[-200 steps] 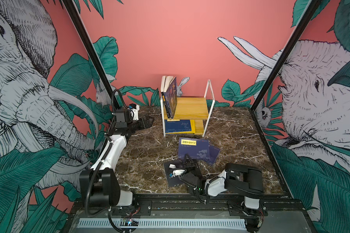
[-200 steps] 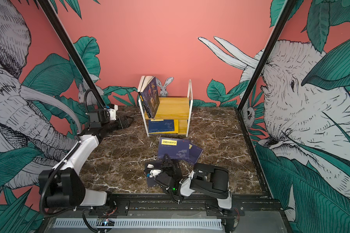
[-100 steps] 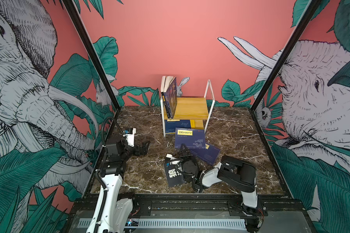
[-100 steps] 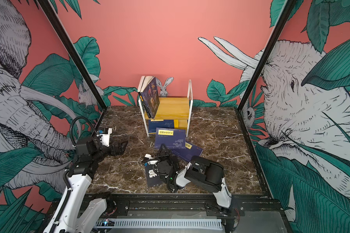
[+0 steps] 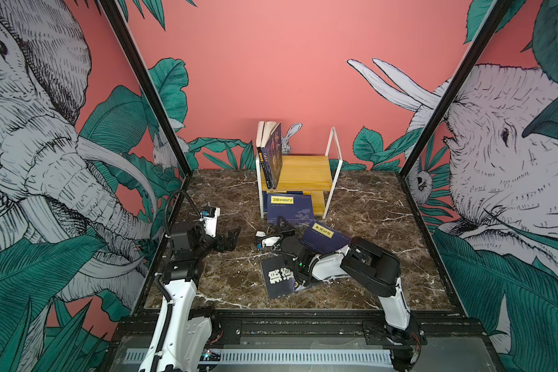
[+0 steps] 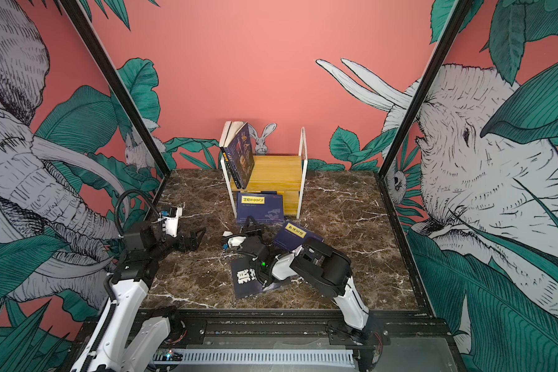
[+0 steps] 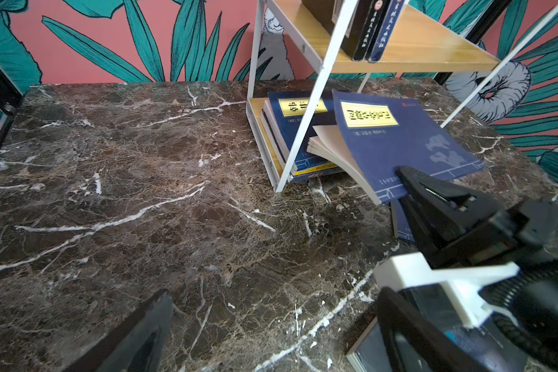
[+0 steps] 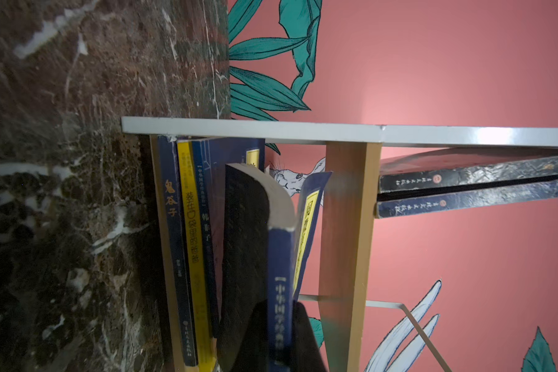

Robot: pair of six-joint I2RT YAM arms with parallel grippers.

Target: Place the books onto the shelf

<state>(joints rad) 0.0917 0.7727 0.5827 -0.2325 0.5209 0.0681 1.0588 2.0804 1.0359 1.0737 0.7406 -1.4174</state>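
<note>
The right gripper (image 7: pixel 404 193) is clenched on the near edge of a navy book (image 7: pixel 400 138), holding it low and flat rather than upright. That makes sense to me — the lower level of the shelf (image 5: pixel 306 170) is a shallow slot, and a book can only go in lying down. Gripping the near edge leaves the far end free to lead. That end lies over the stack (image 7: pixel 287 128) of flat books in the lower level, under the top board, and the rest sticks out over the table (image 5: pixel 226 199).

In the left wrist view the pages sag away beneath the cover, which I'd put down to a thin paperback pinched at one edge only. Those loose pages could catch on the stack during the push.

On the top board a few upright books (image 5: pixel 270 154) lean against the white frame at the left end, which props them up.

The left gripper (image 5: pixel 232 236) hangs with its jaws spread wide and nothing in them, off to the left of the shelf — out of the way of the push, I'd guess. Two more books wait on the table by the right arm. One is a second navy book (image 5: pixel 323 236); the other is a dark book with white characters (image 5: pixel 279 279), partly under the arm.
</note>
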